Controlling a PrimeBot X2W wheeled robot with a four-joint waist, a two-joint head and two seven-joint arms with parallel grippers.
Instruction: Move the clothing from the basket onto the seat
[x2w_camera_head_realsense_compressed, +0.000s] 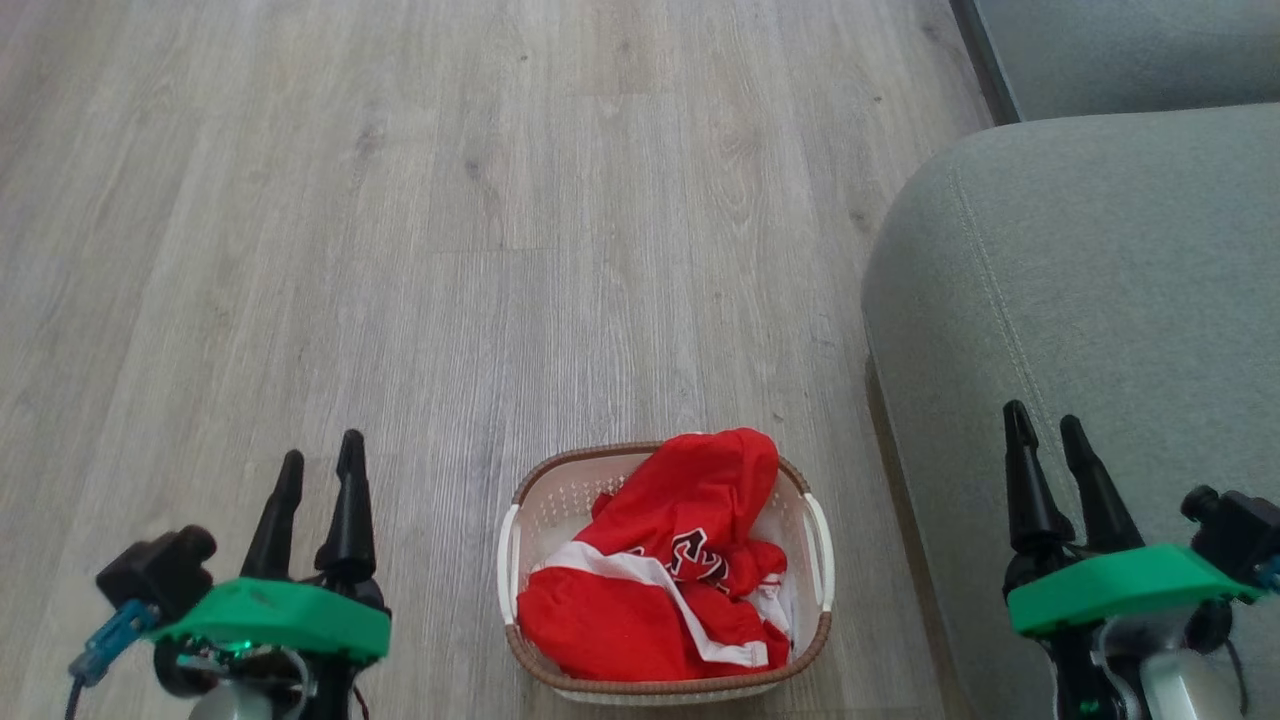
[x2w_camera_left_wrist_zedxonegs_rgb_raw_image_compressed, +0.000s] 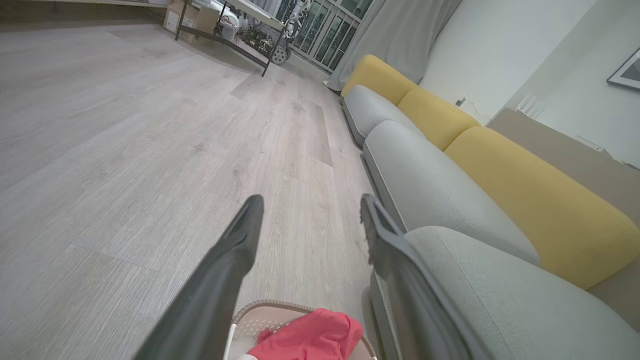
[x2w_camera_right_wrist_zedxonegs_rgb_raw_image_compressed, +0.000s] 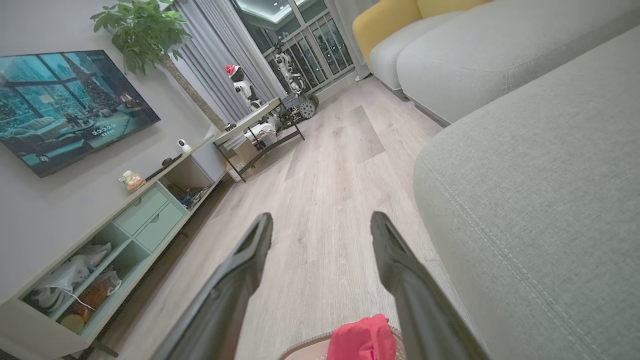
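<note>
The red clothing (x2w_camera_head_realsense_compressed: 670, 565) with white stripe trim and a black numeral lies bunched in the cream basket (x2w_camera_head_realsense_compressed: 530, 520) on the floor, bottom centre of the head view. The grey-green seat (x2w_camera_head_realsense_compressed: 1100, 290) rises just right of the basket. My left gripper (x2w_camera_head_realsense_compressed: 320, 462) hangs open, left of the basket, above bare floor. Over the seat's front part my right gripper (x2w_camera_head_realsense_compressed: 1045, 425) is open, holding nothing. In the left wrist view the clothing (x2w_camera_left_wrist_zedxonegs_rgb_raw_image_compressed: 310, 337) and basket rim (x2w_camera_left_wrist_zedxonegs_rgb_raw_image_compressed: 260, 306) peek between the fingers (x2w_camera_left_wrist_zedxonegs_rgb_raw_image_compressed: 235, 250). The right wrist view has the clothing (x2w_camera_right_wrist_zedxonegs_rgb_raw_image_compressed: 362, 340) at its bottom edge beside the seat (x2w_camera_right_wrist_zedxonegs_rgb_raw_image_compressed: 540, 200).
Pale wood-plank floor (x2w_camera_head_realsense_compressed: 450, 220) spreads left of and beyond the basket. More sofa cushions (x2w_camera_left_wrist_zedxonegs_rgb_raw_image_compressed: 430, 185) with yellow backrests (x2w_camera_left_wrist_zedxonegs_rgb_raw_image_compressed: 530, 200) run along the wall. A TV (x2w_camera_right_wrist_zedxonegs_rgb_raw_image_compressed: 65, 105), a low cabinet (x2w_camera_right_wrist_zedxonegs_rgb_raw_image_compressed: 125, 220) and a metal-framed table (x2w_camera_right_wrist_zedxonegs_rgb_raw_image_compressed: 255, 130) stand across the room.
</note>
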